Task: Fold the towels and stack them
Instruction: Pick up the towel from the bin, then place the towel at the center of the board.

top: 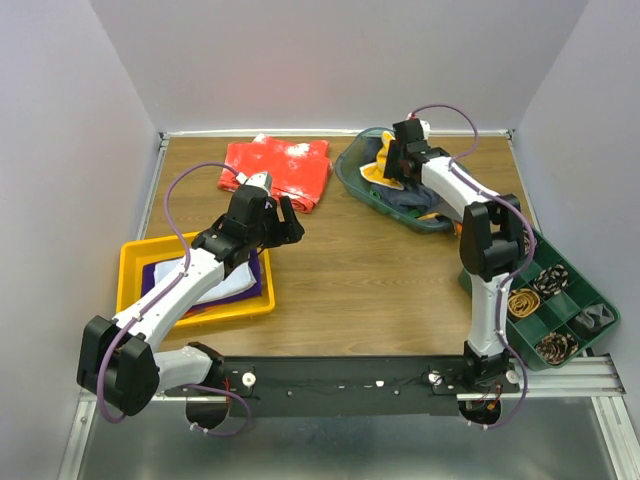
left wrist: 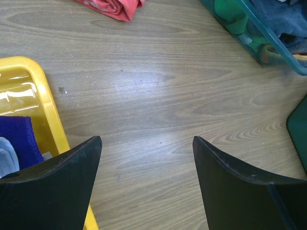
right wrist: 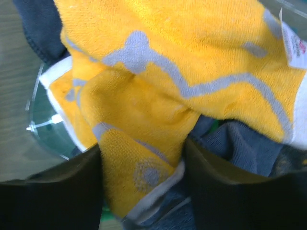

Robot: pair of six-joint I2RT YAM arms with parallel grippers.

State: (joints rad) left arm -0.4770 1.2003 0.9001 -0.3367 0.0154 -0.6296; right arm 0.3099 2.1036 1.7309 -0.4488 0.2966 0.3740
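The right tool (right wrist: pixel 143 155) is down in the teal bin (top: pixel 347 178) at the back of the tabletop (top: pixel 380 290), just right of centre. Its 2 fingers sit either side of a fold of the yellow-and-grey towel (right wrist: pixel 192 57) — cloth fills the gap, but I cannot tell whether they truly pinch it. The left tool (left wrist: pixel 146 143) hovers spread wide and empty over bare wood beside the yellow tray (top: pixel 133 258), where a purple towel (left wrist: pixel 19 136) lies under a pale towel (top: pixel 225 287). A shallow bite on that 1 fold could slip once the towel lifts. The dark blue towel (right wrist: pixel 240 143) beneath may drag out with it — and a tangled heap might tug the bin along.
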